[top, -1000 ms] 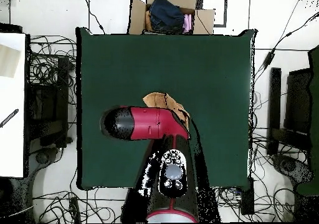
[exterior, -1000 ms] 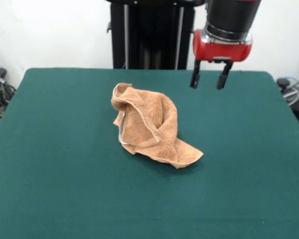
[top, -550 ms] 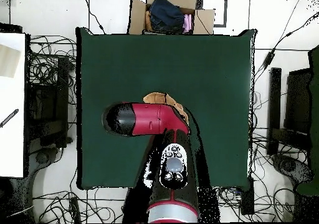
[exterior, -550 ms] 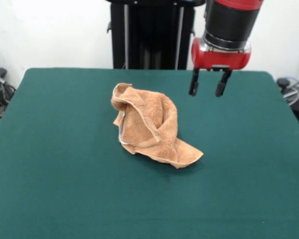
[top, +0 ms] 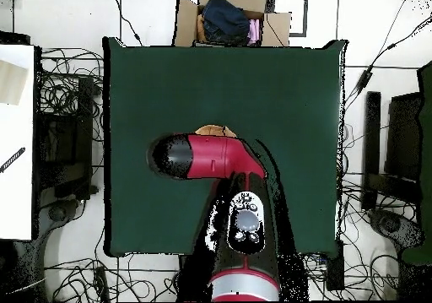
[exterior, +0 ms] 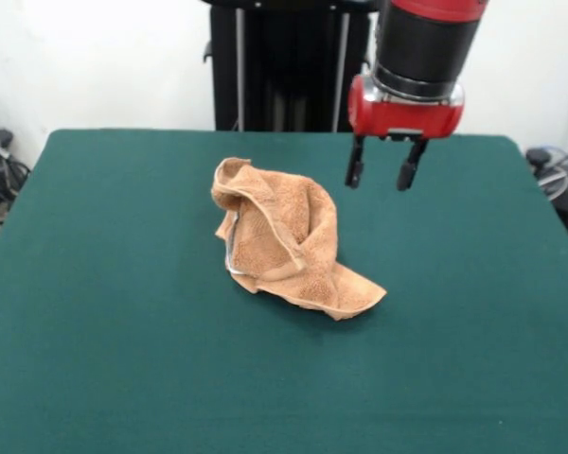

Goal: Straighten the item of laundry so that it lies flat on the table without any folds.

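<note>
Towel (exterior: 289, 241), orange-tan terry, sits crumpled in a raised heap near the middle of the green table (exterior: 104, 359), with several folds running through it and one corner spread flat toward the front view's lower right. A pale border band edges the folds, and a bit of white shows at the heap's left side. In the overhead view only a sliver of the towel (top: 216, 131) shows past the red and black arm (top: 211, 156), which covers the rest. The gripper (exterior: 380, 173) hangs in the air above the table, beside and clear of the towel; its two dark fingers (exterior: 354, 168) are spread apart and hold nothing. A cardboard box (top: 232, 19) of clothes stands beyond the table's edge in the overhead view.
</note>
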`<action>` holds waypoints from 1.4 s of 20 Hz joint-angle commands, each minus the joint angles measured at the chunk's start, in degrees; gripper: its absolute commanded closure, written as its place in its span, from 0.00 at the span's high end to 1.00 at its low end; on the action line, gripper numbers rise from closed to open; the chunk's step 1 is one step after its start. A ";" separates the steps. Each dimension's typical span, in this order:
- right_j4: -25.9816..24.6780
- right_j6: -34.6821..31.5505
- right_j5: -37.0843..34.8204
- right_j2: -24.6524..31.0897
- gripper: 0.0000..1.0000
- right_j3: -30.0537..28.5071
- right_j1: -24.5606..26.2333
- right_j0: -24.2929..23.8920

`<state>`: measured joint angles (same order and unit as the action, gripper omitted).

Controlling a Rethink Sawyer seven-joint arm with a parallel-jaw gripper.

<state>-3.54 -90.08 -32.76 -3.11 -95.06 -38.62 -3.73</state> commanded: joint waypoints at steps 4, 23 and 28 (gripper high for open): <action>0.14 -1.40 -4.58 6.10 1.00 -2.37 -1.05 -4.01; -1.10 1.28 -3.40 9.86 1.00 -6.01 -3.34 -10.56; -1.57 1.73 -3.26 10.85 1.00 -6.55 -3.44 -11.99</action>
<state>-3.55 -90.08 -32.77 0.98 -95.13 -42.44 -14.34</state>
